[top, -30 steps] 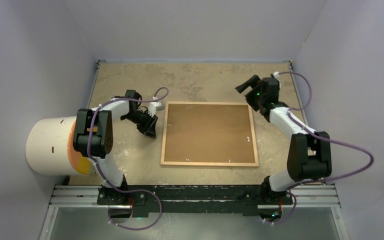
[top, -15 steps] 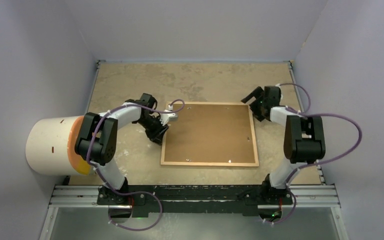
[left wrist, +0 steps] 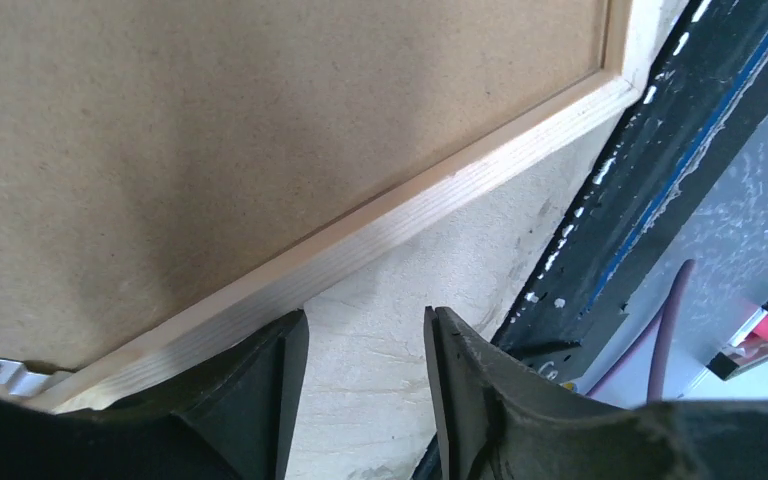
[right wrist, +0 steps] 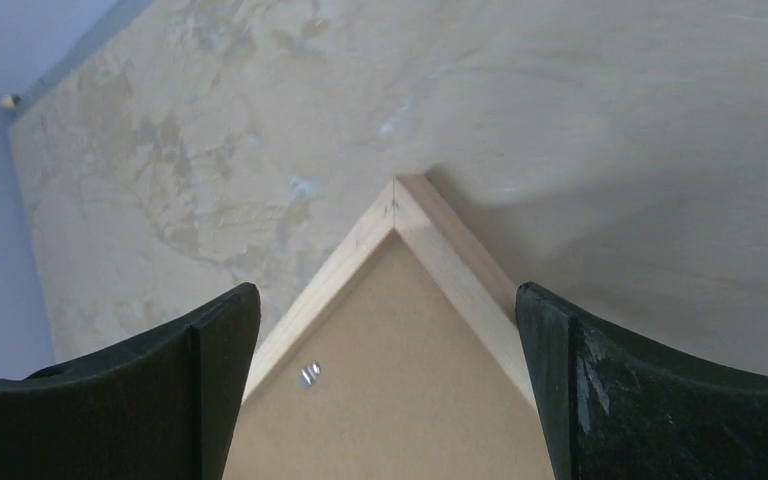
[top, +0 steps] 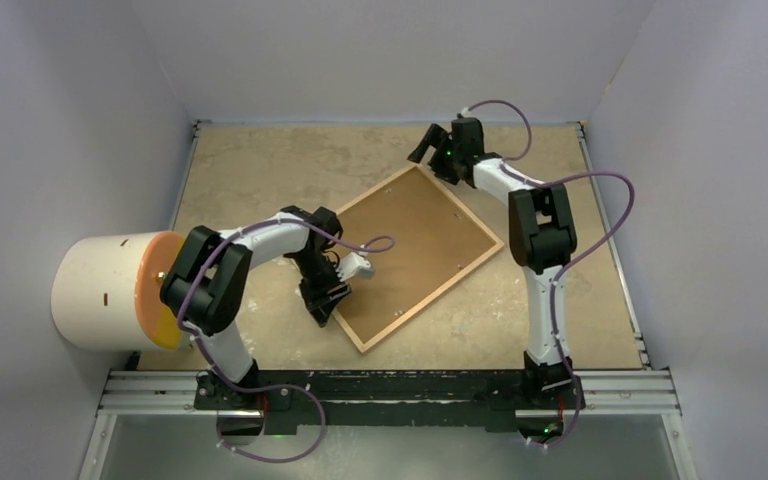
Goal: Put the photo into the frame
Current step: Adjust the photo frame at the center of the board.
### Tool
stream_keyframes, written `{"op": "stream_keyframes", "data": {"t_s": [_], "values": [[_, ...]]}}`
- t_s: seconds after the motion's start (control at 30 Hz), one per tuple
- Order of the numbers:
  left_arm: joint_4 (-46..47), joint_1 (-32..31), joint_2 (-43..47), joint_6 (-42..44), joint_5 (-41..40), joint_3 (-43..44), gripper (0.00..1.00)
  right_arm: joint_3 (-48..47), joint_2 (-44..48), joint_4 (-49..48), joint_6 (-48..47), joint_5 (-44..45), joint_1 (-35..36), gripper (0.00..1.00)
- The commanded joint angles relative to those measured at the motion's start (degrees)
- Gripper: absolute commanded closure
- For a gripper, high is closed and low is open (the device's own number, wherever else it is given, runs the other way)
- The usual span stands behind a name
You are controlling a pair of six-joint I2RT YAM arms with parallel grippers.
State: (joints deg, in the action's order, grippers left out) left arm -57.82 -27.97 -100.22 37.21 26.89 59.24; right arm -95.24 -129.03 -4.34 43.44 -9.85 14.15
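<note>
The frame (top: 433, 296) lies flat, back up, on the table (top: 260, 160), about mid-table and turned diagonally: one corner points to the far wall, the opposite one to the black rail (top: 380, 385) at the near edge. Set inside it, filling it from moulding to moulding, is a brown board (top: 415, 250). What lies under the board is hidden. At the table's left a white drum (top: 95, 290) lies on its side, its orange end (top: 155, 290) facing the arms. Its contents cannot be told.

The frame's moulding is thin, pale wood with a fine straight grain, and its far corner shows a neat mitre joint in the right wrist view. The board is matt and evenly tan. A small metal tab (right wrist: 309, 374) sits on the board just inside the far corner, and another (left wrist: 0, 375) sits by the near-left edge.

The left gripper (left wrist: 365, 315) is low at the frame's near-left edge, close to the near corner. Its jaws stand partly apart with only bare table between them. One finger (left wrist: 260, 385) overlaps the moulding's outer edge, and whether it touches cannot be told. The right gripper (right wrist: 385, 290) hangs over the far corner, jaws spread wide, the corner showing between them, gripping nothing.
</note>
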Motion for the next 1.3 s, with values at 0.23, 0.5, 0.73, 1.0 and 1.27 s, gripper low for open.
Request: {"op": "stream_keyframes", "data": {"t_s": [0.23,0.5,0.73,1.0,1.27], "values": [[-6.9,12.8,1.8,8.1,3.0,20.5,0.48,-0.7,17.0,15.3,-7.9,15.3,-0.6,0.01],[7.5,24.3,-7.9,-4.0,-8.6,31.3,0.48,34.0,41.4,10.0,-2.1,9.4,-1.4,0.01],[14.3,27.3,-17.2,-9.2,-9.0,32.4,0.53,53.7,57.7,9.3,2.8,-1.2,-1.4,0.01],[14.6,26.1,-18.2,-7.4,-2.3,24.8,0.59,63.1,55.1,-2.0,10.5,-9.2,-1.4,0.01],[13.0,20.9,-11.8,-2.5,1.7,11.8,0.6,54.7,43.0,-2.2,7.0,-5.4,-2.2,0.01]]}}
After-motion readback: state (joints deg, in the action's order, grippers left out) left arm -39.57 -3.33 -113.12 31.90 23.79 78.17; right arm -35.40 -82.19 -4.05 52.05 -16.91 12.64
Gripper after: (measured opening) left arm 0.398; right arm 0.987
